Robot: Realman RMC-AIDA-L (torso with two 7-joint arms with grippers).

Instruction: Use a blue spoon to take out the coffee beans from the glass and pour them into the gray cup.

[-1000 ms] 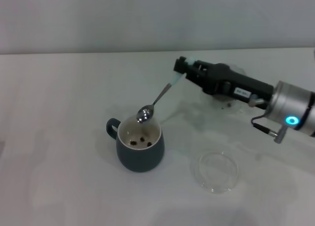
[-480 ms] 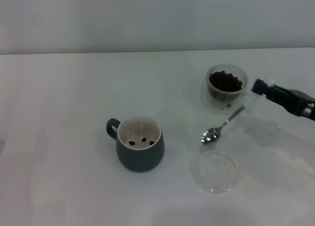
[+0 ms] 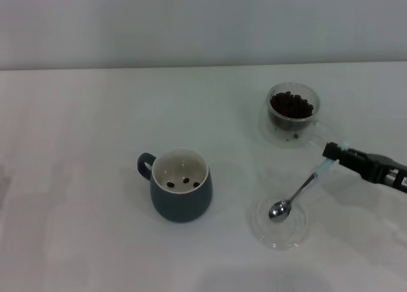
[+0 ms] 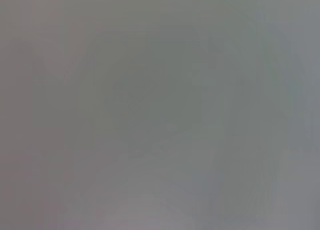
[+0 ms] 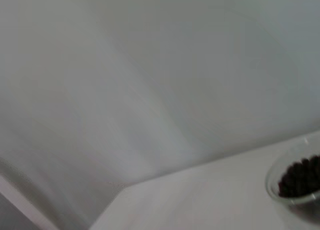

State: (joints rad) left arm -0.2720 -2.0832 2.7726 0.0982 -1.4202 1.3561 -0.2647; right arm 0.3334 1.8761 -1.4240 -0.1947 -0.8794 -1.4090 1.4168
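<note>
In the head view my right gripper (image 3: 335, 153) comes in from the right edge and is shut on the pale blue handle of the blue spoon (image 3: 297, 193). The spoon slants down, its empty metal bowl over the shallow clear dish (image 3: 278, 223). The glass (image 3: 292, 114) full of coffee beans (image 3: 291, 105) stands behind the gripper; its rim and beans also show in the right wrist view (image 5: 300, 177). The gray cup (image 3: 180, 185) stands left of the dish with a few beans (image 3: 185, 182) inside. My left gripper is out of view.
The white table (image 3: 76, 146) runs back to a pale wall. The left wrist view shows only a grey blur.
My right gripper has carried the spoon from above the gray cup back to the right and down, so its bowl now sits over the clear dish. The glass is uncovered again.
</note>
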